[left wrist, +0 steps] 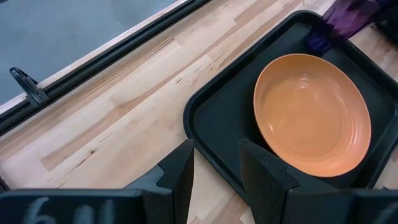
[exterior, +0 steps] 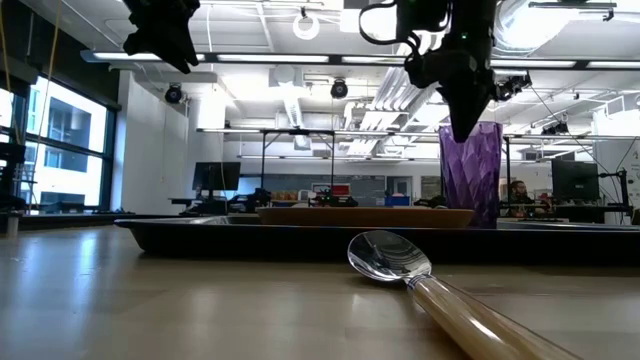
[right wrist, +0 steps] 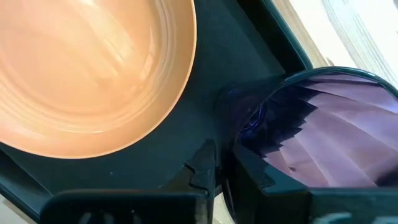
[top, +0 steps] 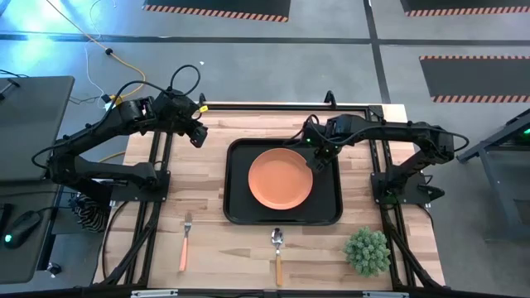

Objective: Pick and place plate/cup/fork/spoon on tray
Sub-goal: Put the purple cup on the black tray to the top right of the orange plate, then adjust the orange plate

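The black tray (top: 236,186) lies mid-table with the orange plate (top: 280,178) flat in it. The purple cup (exterior: 470,175) is upright over the tray's far right part, beside the plate; the tray rim hides its base. My right gripper (top: 317,161) is above it, shut on its rim. My left gripper (top: 197,132) is open and empty, raised over the bare wood left of the tray's far left corner. The fork (top: 185,242) and the spoon (top: 278,247) lie on the table near the front edge. My right gripper holds the cup's rim (right wrist: 239,134) on the side toward the plate, with one finger (right wrist: 202,165) outside the wall and the other inside the cup. The fingers come from above, pointing down. The cup is upright; I cannot tell whether its base rests on the tray.
A small green plant (top: 367,251) stands at the front right of the table. Black metal rails (top: 248,108) run along the table's far edge and down both sides. Bare wood lies left of the tray and between the tray and the cutlery.
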